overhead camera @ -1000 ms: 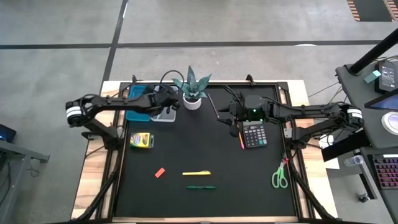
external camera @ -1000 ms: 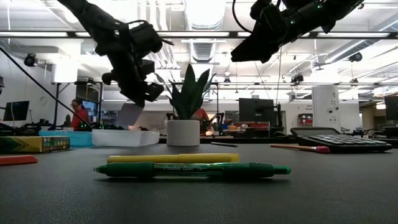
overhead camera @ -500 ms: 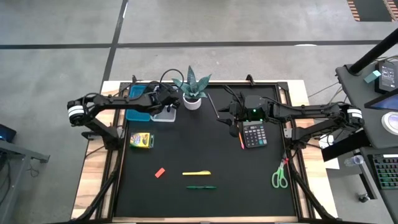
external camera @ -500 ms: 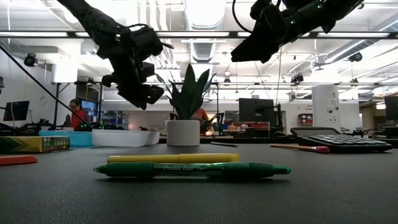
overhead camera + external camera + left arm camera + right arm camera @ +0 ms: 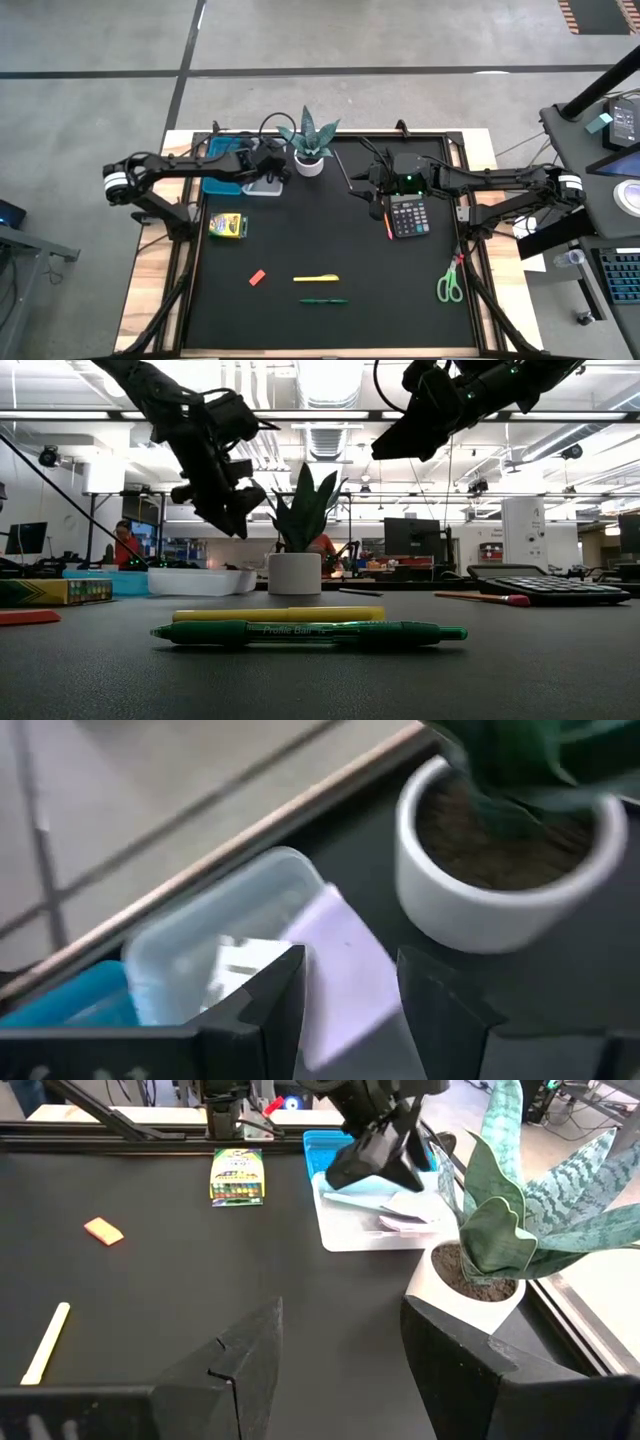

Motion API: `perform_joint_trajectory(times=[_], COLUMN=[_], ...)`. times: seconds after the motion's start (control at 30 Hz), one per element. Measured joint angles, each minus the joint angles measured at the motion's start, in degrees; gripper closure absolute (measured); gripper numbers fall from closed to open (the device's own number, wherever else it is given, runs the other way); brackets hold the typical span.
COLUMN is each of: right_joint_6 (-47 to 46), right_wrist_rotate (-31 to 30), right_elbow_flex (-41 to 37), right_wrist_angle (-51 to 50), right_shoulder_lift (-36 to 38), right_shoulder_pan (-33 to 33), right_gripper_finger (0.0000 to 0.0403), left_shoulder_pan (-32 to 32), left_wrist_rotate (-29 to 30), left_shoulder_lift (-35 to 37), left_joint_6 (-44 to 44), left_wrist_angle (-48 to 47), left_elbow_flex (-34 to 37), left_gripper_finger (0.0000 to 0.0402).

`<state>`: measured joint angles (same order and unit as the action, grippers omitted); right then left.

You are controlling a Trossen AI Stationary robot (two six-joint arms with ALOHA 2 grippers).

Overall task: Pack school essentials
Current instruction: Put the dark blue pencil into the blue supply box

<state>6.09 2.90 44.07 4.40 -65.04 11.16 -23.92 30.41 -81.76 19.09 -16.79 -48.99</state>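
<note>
My left gripper (image 5: 268, 170) (image 5: 350, 970) hovers open above a clear tray (image 5: 262, 187) (image 5: 190, 920) at the table's far left, beside a blue case (image 5: 222, 160). A pale packet (image 5: 340, 945) (image 5: 405, 1215) lies flat in the tray below the fingers. My right gripper (image 5: 372, 188) (image 5: 340, 1350) hangs open and empty above the table near a calculator (image 5: 407, 214). On the mat lie a crayon box (image 5: 227, 224), a red eraser (image 5: 257, 277), a yellow pen (image 5: 316, 278), a green pen (image 5: 323, 300), green-handled scissors (image 5: 449, 283) and a thin red pencil (image 5: 388, 226).
A spiky plant in a white pot (image 5: 310, 152) (image 5: 510, 870) stands just right of the tray, close to my left gripper. Wooden table edges frame the black mat (image 5: 330, 250). The mat's middle lies bare between the crayon box and the calculator.
My left gripper has opened and let go of the pale packet, which has dropped from a tilted hang below the fingers to lie in the tray. The gripper has also come down a little above the tray.
</note>
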Motion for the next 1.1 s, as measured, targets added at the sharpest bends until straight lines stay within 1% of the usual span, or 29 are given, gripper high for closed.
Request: perform_joint_trajectory(times=[0.07, 0.17, 0.27, 0.37, 0.47, 0.63, 0.7, 0.87, 0.97, 1.03, 1.1], right_joint_6=[0.1, 0.2, -0.7, -4.9, -10.1, -17.6, -20.6, -27.7, -28.8, -28.3, -27.4], right_wrist_rotate=[0.0, 0.0, 0.0, -0.5, -2.6, -3.5, -3.5, -3.5, -3.5, -3.4, -3.5], right_elbow_flex=[0.0, 0.0, 0.0, 0.0, 0.0, 0.0, 0.0, 2.0, 6.0, 9.7, 13.7], right_wrist_angle=[-0.2, -1.0, -1.3, -1.2, -1.3, -3.9, -4.2, -4.9, -7.5, -11.0, -14.2], right_shoulder_lift=[0.0, 0.0, 0.0, 0.0, -0.5, -3.6, -5.4, -11.5, -16.2, -19.9, -24.0], right_shoulder_pan=[0.0, 0.0, 0.0, 0.0, 0.3, 2.2, 3.4, 7.5, 10.2, 11.9, 13.3], right_gripper_finger=[0.0211, 0.0211, 0.0211, 0.0213, 0.0220, 0.0235, 0.0240, 0.0253, 0.0259, 0.0264, 0.0267], left_shoulder_pan=[0.3, 1.3, 3.5, 7.3, 11.5, 18.6, 21.4, 26.1, 26.4, 26.3, 26.2], left_wrist_rotate=[-1.4, -1.8, -2.1, -2.1, -2.1, -1.6, -1.6, -1.7, -1.6, -1.4, 0.1], left_shoulder_lift=[0.4, 1.6, 4.3, 7.1, 10.3, 15.3, 17.6, 22.7, 25.5, 26.8, 28.2], left_joint_6=[0.1, 0.1, 0.1, -0.1, -0.4, -3.2, -4.9, -12.2, -16.6, -19.3, -21.9], left_wrist_angle=[-0.5, -2.9, -5.0, -5.0, -4.8, -3.7, -0.9, 11.0, 16.9, 21.8, 25.4], left_elbow_flex=[0.0, 0.0, 0.0, 0.0, 0.1, 1.5, 3.0, 7.8, 10.7, 12.5, 14.3], left_gripper_finger=[0.0259, 0.0259, 0.0259, 0.0259, 0.0259, 0.0259, 0.0259, 0.0259, 0.0259, 0.0259, 0.0259])
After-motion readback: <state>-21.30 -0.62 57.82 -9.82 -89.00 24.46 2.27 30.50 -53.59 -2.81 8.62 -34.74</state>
